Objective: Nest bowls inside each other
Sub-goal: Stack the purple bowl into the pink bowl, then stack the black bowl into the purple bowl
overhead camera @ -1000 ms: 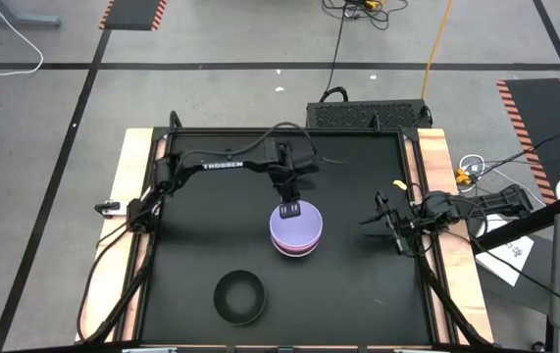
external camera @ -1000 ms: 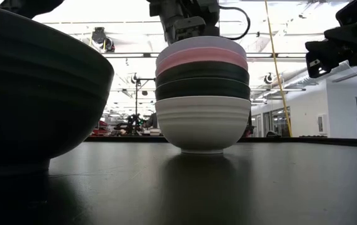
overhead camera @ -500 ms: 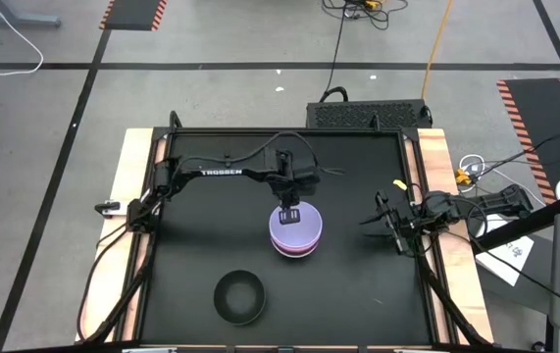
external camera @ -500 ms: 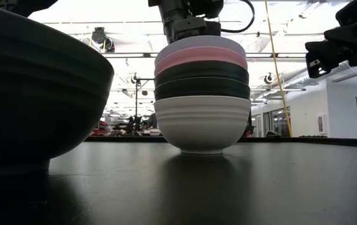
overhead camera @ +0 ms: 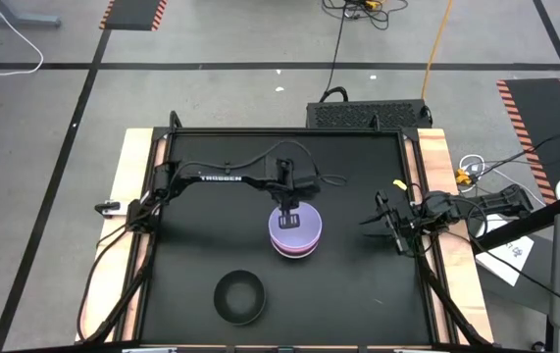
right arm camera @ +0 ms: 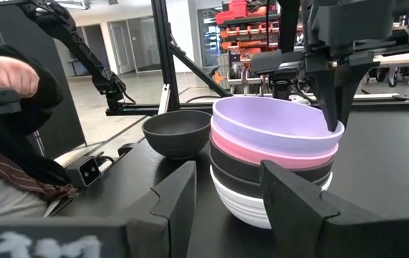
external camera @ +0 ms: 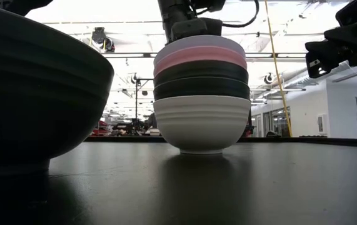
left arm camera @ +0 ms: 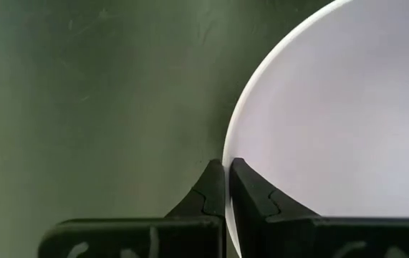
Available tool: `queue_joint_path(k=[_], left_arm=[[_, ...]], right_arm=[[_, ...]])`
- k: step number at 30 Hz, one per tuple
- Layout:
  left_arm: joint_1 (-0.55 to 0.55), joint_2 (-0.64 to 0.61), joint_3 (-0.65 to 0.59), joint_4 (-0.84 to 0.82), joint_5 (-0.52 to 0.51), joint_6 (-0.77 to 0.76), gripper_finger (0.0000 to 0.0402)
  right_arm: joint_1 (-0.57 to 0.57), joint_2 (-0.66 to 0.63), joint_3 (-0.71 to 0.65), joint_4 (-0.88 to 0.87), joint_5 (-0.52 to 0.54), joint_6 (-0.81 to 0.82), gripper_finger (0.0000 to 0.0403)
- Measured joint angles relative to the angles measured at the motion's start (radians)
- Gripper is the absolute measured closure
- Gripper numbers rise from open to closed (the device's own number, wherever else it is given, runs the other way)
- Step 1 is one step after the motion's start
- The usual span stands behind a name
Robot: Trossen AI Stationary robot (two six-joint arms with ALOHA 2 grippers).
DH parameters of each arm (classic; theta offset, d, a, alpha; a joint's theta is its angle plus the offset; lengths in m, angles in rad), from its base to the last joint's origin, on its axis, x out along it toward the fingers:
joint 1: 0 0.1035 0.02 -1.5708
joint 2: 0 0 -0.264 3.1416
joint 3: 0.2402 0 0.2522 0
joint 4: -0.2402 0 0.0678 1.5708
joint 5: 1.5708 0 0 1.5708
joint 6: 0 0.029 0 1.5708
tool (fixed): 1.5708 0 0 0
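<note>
A stack of nested bowls (overhead camera: 296, 235) stands mid-table: white at the bottom (external camera: 202, 125), two black, pink, and a lavender bowl (right arm camera: 276, 125) on top. My left gripper (overhead camera: 290, 210) is shut on the lavender bowl's rim, on the stack's far side. One black bowl (overhead camera: 239, 297) rests alone on its base near the table's front edge. My right gripper (right arm camera: 227, 193) waits open at the table's right side, level, facing the stack. My left gripper pinches the lavender bowl's rim (left arm camera: 225, 162) on its far side, one finger inside the bowl and one outside. The fingers (right arm camera: 331, 107) come from above, pointing steeply down. The bowl sits nested in the pink bowl below it.
The lone black bowl fills the low view's left (external camera: 34, 94). A person's hand and sleeve (right arm camera: 11, 79) show beyond the table's front edge. The black table top (overhead camera: 191, 245) has wooden borders (overhead camera: 127, 196) left and right.
My left hand has swung a little toward the table's near edge above the stack and has tipped more steeply downward. It stays shut on the lavender bowl's rim, and the stack stays standing.
</note>
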Motion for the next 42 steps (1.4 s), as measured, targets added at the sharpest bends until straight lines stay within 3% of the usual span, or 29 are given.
queue_joint_path(k=[8, 24, 42], left_arm=[[-0.027, 0.001, -0.001, -0.019, -0.115, -0.017, 0.0398], [-0.029, 0.003, -0.002, -0.009, -0.079, 0.024, 0.0369], [-0.072, -0.071, -0.004, 0.052, -0.041, 0.042, 0.0203]], right_arm=[[0.0, 0.0, 0.0, 0.0, 0.0, -0.001, 0.0257], [0.0, 0.0, 0.0, 0.0, 0.0, 0.002, 0.0257], [0.0, 0.018, 0.0, -0.002, 0.0, 0.003, 0.0257]])
